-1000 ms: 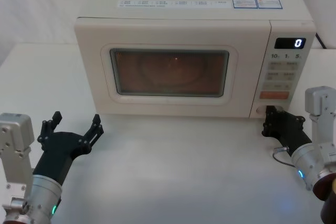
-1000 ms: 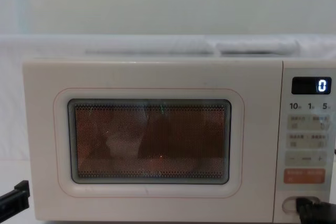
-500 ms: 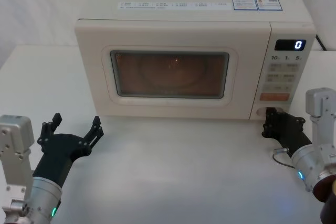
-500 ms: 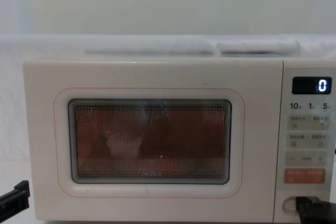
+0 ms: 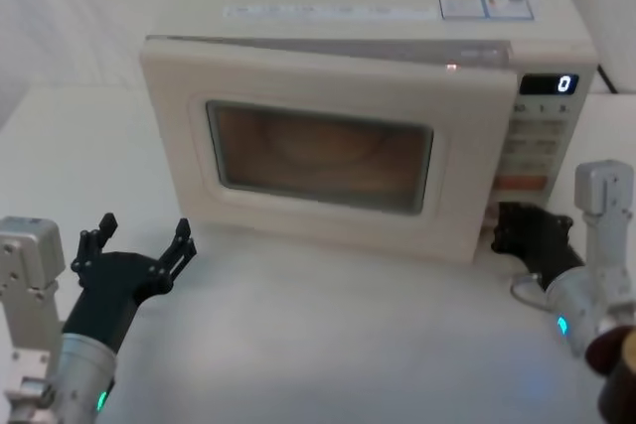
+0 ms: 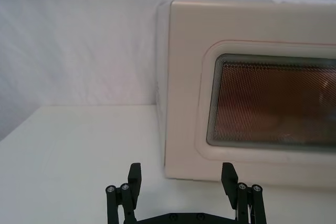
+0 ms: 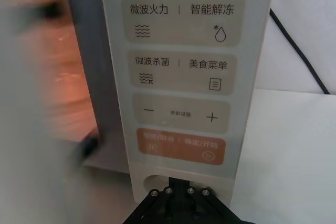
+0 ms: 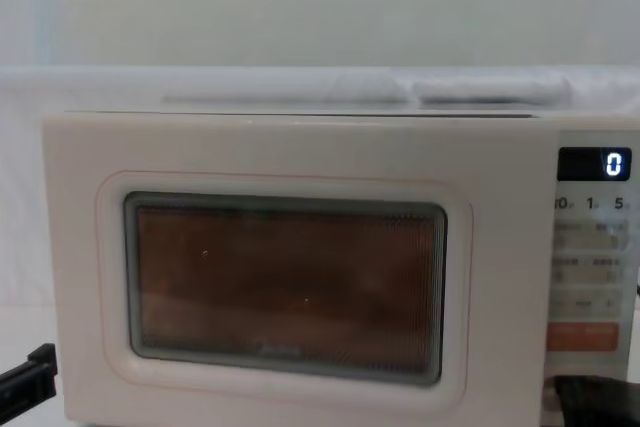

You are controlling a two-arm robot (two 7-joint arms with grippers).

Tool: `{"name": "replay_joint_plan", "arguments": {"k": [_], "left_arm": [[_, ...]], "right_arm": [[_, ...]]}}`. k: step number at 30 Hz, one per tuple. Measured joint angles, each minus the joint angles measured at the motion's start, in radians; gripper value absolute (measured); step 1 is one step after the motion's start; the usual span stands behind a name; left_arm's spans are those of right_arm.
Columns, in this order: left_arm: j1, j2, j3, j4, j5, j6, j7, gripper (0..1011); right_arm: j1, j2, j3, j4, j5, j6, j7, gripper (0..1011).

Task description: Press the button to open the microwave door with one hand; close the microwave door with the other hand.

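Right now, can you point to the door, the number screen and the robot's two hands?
door (image 5: 328, 151), head view, on its dark window.
screen (image 5: 550, 84), head view, on the black display.
left gripper (image 5: 141, 243), head view, midway between its fingertips.
right gripper (image 5: 502, 226), head view, at its tips by the panel's foot.

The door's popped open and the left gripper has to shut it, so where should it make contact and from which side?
Best guess: push, don't grip. The door hinges on its left and its right edge stands ajar. The left gripper should press the flat face near that free edge, from the front, close to the right gripper.
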Motion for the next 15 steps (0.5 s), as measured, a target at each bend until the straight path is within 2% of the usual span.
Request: {"name": "replay_joint_plan", "arguments": {"k": [15], "left_arm": [[0.000,0.000,0.000,0.000,0.000,0.000,0.000,1001]], "right_arm": [[-0.007,0.005,-0.003,-0.011,0.001,0.004,0.003,0]]}}
